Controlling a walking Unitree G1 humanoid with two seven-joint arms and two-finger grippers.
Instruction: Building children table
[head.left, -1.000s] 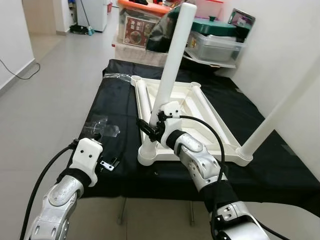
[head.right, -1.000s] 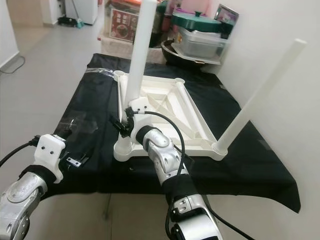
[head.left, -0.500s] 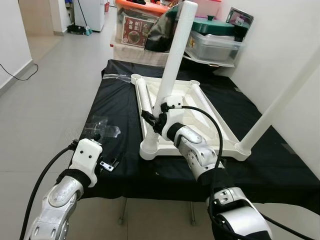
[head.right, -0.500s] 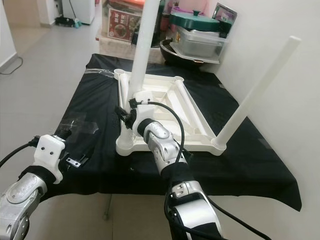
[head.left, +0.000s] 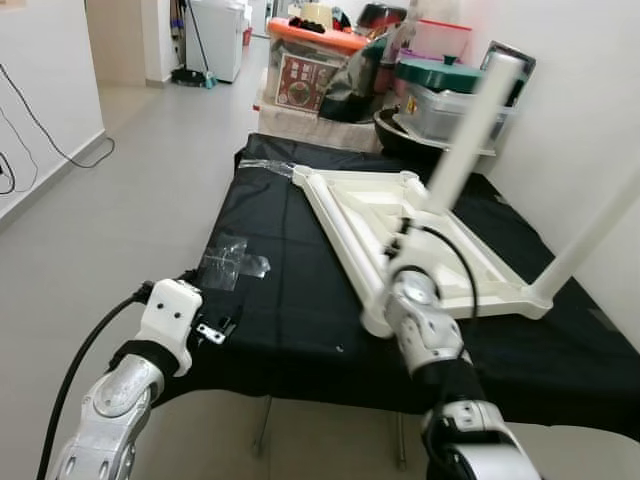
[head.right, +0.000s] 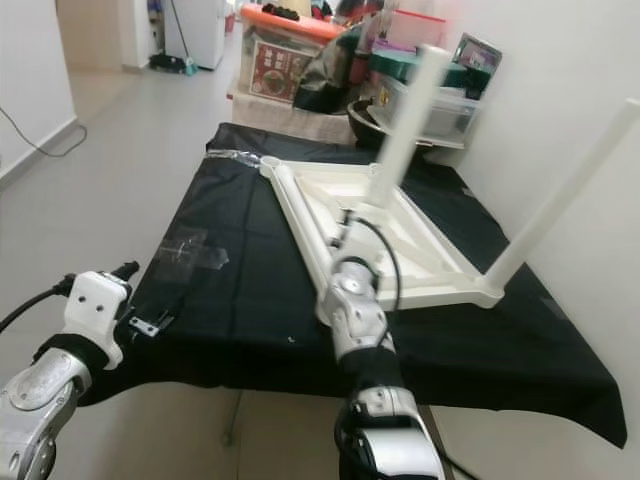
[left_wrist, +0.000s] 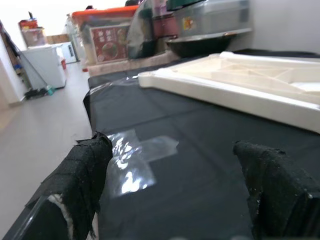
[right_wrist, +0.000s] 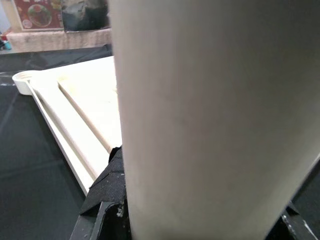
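Right gripper (head.left: 403, 243) still clamps white table leg (head.left: 462, 130), still seated in tabletop (head.left: 420, 235) corner socket; left gripper (left_wrist: 175, 190) idle, fingers wide.

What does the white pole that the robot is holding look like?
The white pole is a long, round, smooth table leg that looks like plastic. It is plain white with no marks. It rises tilted to the right from the near left corner of the upside-down white table top, which lies on a black cloth. The right hand grips it low down, near the table top. It looks blurred in the head views; the right wrist view shows it very close up.
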